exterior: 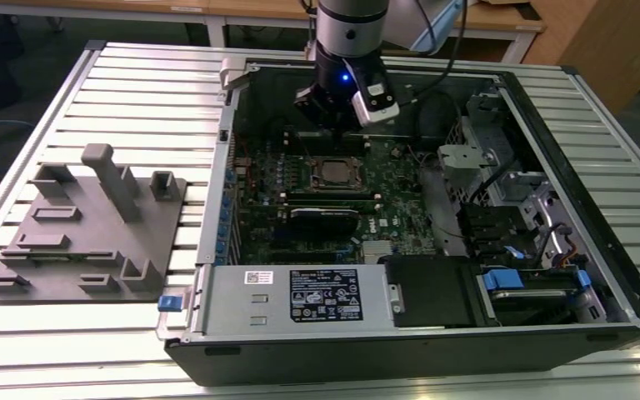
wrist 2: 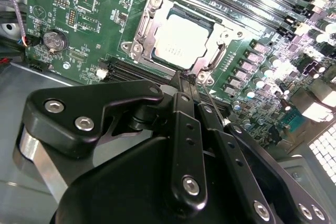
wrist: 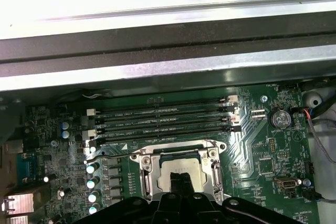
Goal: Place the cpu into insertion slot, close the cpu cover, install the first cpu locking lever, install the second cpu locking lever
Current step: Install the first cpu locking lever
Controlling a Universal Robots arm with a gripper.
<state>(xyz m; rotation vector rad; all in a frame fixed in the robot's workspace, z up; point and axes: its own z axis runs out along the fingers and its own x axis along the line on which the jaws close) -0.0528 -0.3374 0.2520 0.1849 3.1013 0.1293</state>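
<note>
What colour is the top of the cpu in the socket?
The cpu top is pale silver-grey; the second wrist view shows it best.

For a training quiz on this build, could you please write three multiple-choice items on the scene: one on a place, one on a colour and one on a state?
1. Where does the grey fixture stand?
A) on the table, at the exterior view's left of the computer case
B) inside the case
C) under the table

2. What colour is the circuit board?
A) red
B) green
C) white

3. How does the cpu cover lie?
A) standing upright
B) taken off the board
C) down, framing the cpu

Answers:
1 A: the exterior view shows the fixture on the slatted table beside the case.
2 B: both wrist views show a green board.
3 C: in both wrist views the silvery frame lies flat around the cpu, with the pincer close by its corner.
</note>
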